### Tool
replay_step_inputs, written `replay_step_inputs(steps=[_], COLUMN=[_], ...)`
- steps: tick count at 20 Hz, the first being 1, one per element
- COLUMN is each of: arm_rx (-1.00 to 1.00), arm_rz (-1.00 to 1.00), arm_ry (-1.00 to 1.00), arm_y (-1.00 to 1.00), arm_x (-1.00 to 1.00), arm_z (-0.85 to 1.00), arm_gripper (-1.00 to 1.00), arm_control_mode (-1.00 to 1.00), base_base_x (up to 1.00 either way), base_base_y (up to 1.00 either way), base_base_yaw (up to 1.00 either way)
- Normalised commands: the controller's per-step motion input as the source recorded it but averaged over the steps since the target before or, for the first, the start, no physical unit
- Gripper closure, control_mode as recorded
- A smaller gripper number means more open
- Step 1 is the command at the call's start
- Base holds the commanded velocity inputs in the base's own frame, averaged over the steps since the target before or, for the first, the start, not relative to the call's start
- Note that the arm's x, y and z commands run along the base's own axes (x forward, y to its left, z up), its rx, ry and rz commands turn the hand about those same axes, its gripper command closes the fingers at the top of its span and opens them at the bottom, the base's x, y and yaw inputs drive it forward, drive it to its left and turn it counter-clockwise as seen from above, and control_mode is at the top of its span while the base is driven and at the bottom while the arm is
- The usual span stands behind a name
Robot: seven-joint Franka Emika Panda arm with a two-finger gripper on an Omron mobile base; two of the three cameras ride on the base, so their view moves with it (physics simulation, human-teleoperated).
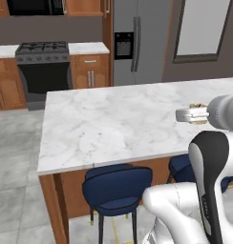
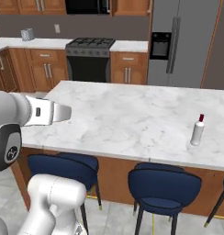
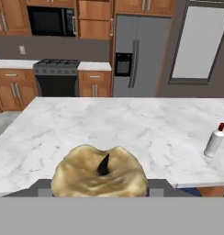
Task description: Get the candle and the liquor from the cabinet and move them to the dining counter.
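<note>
On dining counter (image 2: 132,119), liquor (image 2: 197,131) upright, cap up, gripper (image 3: 101,195) holding candle (image 3: 99,174)

Even, diffuse rendered lighting with no visible source; no glare on the marble surface (image 1: 113,124). Shadows are faint, darkest beneath the overhang around the stools (image 2: 164,186). All views are soft and low in resolution; the tan object nearest the hand camera (image 3: 99,176) is blurred.
</note>
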Motion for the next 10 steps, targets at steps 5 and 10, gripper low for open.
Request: replay_step_inputs(steps=[5,10], arm_rx=[0.00,0.00], arm_rz=[0.00,0.00], arm_ry=[0.00,0.00], arm_y=[0.00,0.00], arm_x=[0.00,0.00], arm_z=[0.00,0.00], arm_gripper=[1.00,1.00], arm_control_mode=[1.00,1.00], base_base_x=[0.00,0.00], base_base_y=[-0.84,-0.08], base_base_yaw=[0.03,0.01])
